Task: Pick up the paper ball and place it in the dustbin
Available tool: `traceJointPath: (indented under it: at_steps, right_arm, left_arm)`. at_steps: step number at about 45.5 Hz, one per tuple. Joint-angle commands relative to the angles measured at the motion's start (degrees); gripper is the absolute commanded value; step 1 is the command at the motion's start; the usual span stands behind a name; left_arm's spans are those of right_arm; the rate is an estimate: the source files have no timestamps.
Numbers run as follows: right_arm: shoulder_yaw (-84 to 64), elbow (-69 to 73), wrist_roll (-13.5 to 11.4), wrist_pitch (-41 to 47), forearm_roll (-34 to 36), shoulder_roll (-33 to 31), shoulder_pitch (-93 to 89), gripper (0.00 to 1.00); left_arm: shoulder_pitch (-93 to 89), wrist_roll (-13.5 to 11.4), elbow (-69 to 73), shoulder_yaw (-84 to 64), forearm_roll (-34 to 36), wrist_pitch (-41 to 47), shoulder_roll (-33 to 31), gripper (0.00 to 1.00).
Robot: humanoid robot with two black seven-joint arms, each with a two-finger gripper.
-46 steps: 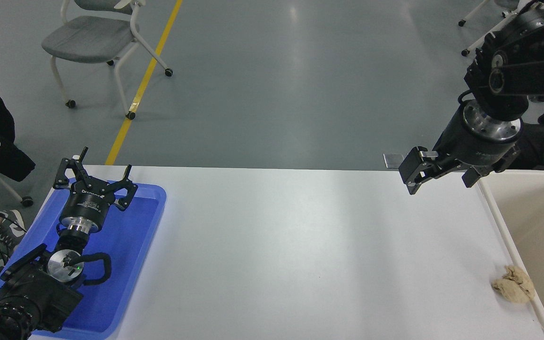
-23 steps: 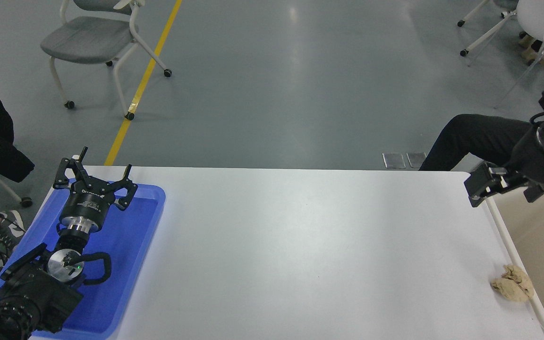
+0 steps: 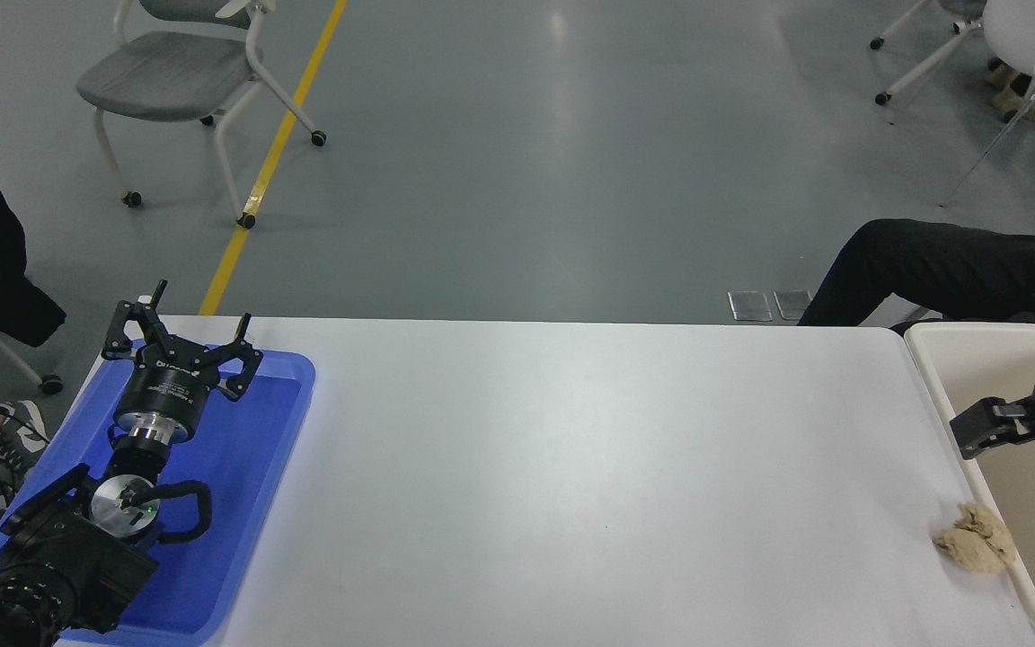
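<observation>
Two black arms reach over a white worktop (image 3: 571,467). Only part of the right tool (image 3: 989,427) shows at the right edge, hanging over the near-left wall of the dustbin (image 3: 940,377); its fingers are spread apart. The paper ball (image 3: 976,540), a tan crumpled wad, lies on the worktop below that tool, touching the outside of the dustbin's left rim near the front right corner. The dustbin is cream-beige with a thick rounded rim and runs off the right edge. Far across the bare white surface, the left tool (image 3: 179,346) is parked with its fingers spread apart above a blue tray (image 3: 275,422) at the worktop's left end. Beyond the worktop lies a grey glossy floor (image 3: 526,162) with a yellow line (image 3: 275,153). A grey wheeled chair (image 3: 176,72) stands at upper left. A person's dark-trousered leg (image 3: 940,270) extends behind the dustbin.
</observation>
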Motion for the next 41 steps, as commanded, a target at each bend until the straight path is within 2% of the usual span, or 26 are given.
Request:
traceJointPath:
  at_steps: [1,15,41]
  right_arm:
    - [7.2,-7.6,0.1,-2.2,-2.2,-0.2,-11.5,1.00]
    - [13.0,-14.1,0.2,-4.5,-2.2,3.2,-21.8,1.00]
    - [19.2,-17.0,0.0,-8.6,-1.8,4.9,-29.2,1.00]
  left_arm:
    - [0.0,0.0,0.0,0.0,0.0,0.0,0.0,1.00]
    - [0.0,0.0,0.0,-0.1,0.0,0.0,0.0,1.00]
    - [0.0,0.0,0.0,-0.1,0.0,0.0,0.0,1.00]
